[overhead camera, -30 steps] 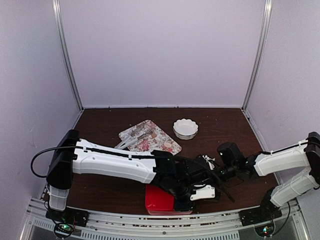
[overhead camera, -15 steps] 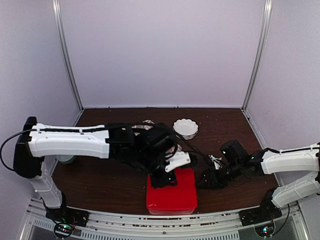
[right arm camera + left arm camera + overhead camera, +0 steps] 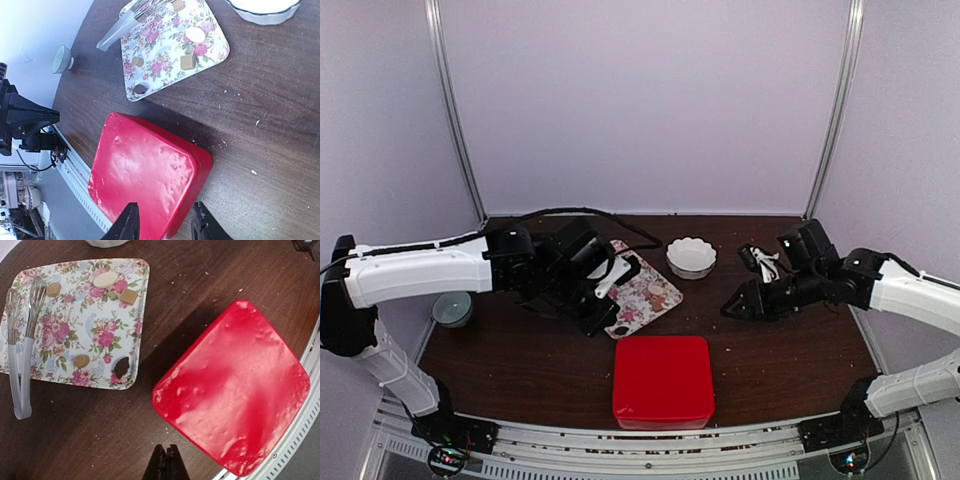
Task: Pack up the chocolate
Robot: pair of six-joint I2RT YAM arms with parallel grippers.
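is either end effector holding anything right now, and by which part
Nothing is held. The left end effector is shut on nothing; the right end effector is open and empty.

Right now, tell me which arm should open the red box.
Right, probably: the right gripper is open and aimed at the red box; the left gripper is shut, beside the floral tray.

We look from high behind the near edge, down over the whole surface (image 3: 520, 360). Our two wrist views sit much closer, each looking down past its own tips — the left claw (image 3: 166, 447) and the right claw (image 3: 165, 205). All three share the same patch — the red box (image 3: 662, 395) and the flowered tray (image 3: 645, 298).
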